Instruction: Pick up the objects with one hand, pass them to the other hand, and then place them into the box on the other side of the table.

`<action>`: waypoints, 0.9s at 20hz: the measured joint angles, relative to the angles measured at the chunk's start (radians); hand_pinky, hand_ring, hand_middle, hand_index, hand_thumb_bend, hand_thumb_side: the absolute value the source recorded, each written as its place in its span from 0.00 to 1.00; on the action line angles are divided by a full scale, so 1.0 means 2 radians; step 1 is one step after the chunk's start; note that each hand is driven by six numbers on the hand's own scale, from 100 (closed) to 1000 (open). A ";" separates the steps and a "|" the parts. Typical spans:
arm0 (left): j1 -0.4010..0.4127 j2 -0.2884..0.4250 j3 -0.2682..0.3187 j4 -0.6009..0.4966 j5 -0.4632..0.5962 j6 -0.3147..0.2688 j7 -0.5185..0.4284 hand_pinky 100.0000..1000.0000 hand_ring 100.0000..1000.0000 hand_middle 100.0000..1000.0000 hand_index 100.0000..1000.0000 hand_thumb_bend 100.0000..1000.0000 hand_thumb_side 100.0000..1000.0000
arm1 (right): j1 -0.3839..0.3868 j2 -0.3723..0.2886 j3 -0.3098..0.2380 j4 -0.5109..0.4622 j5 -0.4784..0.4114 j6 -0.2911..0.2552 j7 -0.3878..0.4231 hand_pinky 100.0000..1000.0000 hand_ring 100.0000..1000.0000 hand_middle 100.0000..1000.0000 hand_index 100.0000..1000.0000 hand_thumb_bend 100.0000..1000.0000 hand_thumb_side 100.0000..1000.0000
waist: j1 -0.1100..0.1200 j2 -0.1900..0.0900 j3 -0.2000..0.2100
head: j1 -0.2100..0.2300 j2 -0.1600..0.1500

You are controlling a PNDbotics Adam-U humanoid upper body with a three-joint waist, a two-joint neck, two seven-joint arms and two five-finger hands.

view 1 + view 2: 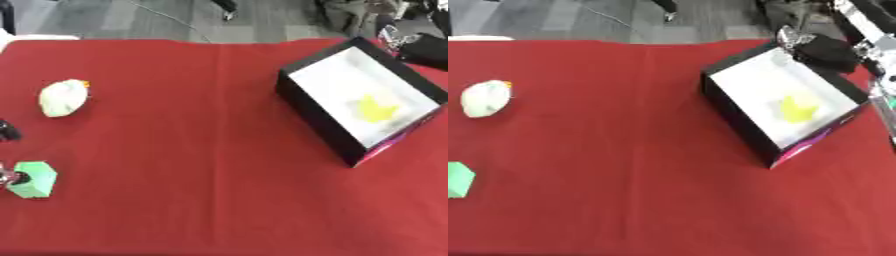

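No readable text, labels or signs

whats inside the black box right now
The black box holds one yellow object lying on its white floor. Nothing else shows inside, though the near wall hides a strip of the floor along it.

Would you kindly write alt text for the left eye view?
A red table holds a black box at right containing a yellow object. At left lie a pale rounded object and a green block, which the left hand reaches for.
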 measured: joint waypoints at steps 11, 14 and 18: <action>-0.050 -0.054 0.037 0.072 -0.248 -0.185 -0.174 0.98 0.93 0.81 0.82 0.57 0.00 | 0.006 0.000 0.001 0.003 0.005 0.001 0.001 1.00 1.00 0.89 0.98 0.00 0.46 | -0.003 0.000 0.005 | -0.001 0.000; -0.055 -0.067 0.039 0.086 -0.264 -0.206 -0.173 0.95 0.91 0.79 0.83 0.58 0.00 | 0.006 0.000 0.001 0.004 0.006 0.001 0.001 1.00 1.00 0.89 0.98 0.00 0.46 | -0.003 0.000 0.005 | -0.002 0.000; -0.059 -0.079 0.039 0.097 -0.246 -0.212 -0.157 0.94 0.90 0.79 0.84 0.59 0.00 | 0.007 0.000 0.001 0.004 0.007 0.001 0.002 1.00 1.00 0.89 0.98 0.00 0.46 | -0.003 0.000 0.005 | -0.003 0.000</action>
